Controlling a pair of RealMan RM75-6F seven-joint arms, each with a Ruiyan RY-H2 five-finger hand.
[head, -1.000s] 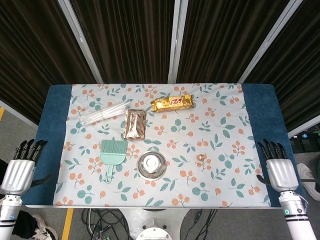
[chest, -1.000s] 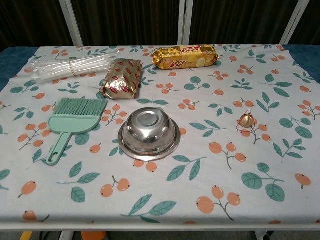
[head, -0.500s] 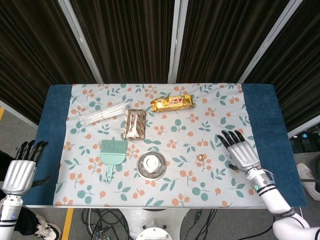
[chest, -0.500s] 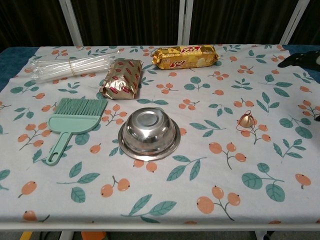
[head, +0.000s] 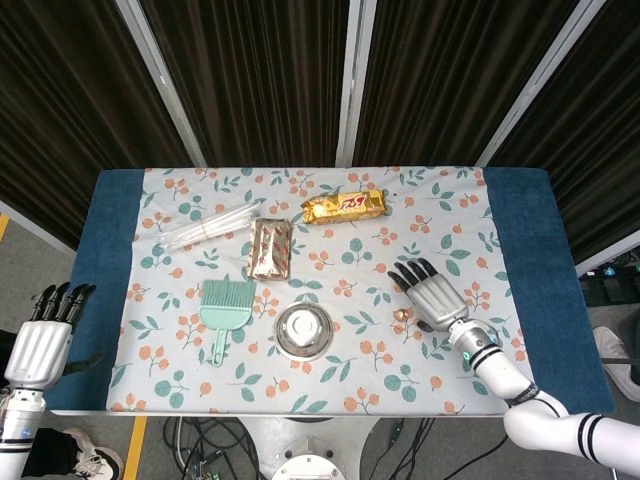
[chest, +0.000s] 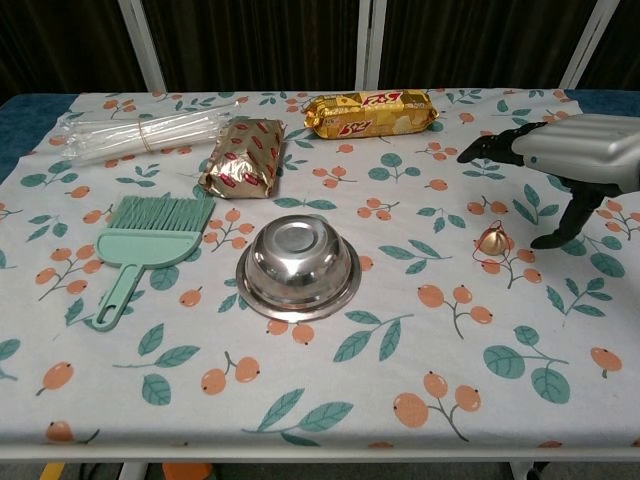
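Observation:
My right hand (head: 430, 295) (chest: 572, 158) hovers over the flowered cloth with its fingers spread and nothing in it. It hangs just right of and above a small golden bell (head: 402, 315) (chest: 491, 240), without touching it. My left hand (head: 42, 340) stays off the table's left edge, fingers extended and empty; the chest view does not show it. An upturned steel bowl (head: 304, 329) (chest: 298, 267) sits near the front middle.
A green hand brush (head: 224, 304) (chest: 150, 247) lies left of the bowl. Behind it are a red-gold snack packet (head: 270, 248) (chest: 243, 156), a bundle of clear straws (head: 208, 227) (chest: 140, 131) and a gold biscuit pack (head: 344, 206) (chest: 371, 113). Blue table edge (head: 520, 230) borders the cloth.
My right hand has swung in from the table's right edge to over the cloth, now close beside the bell. The left hand has barely moved.

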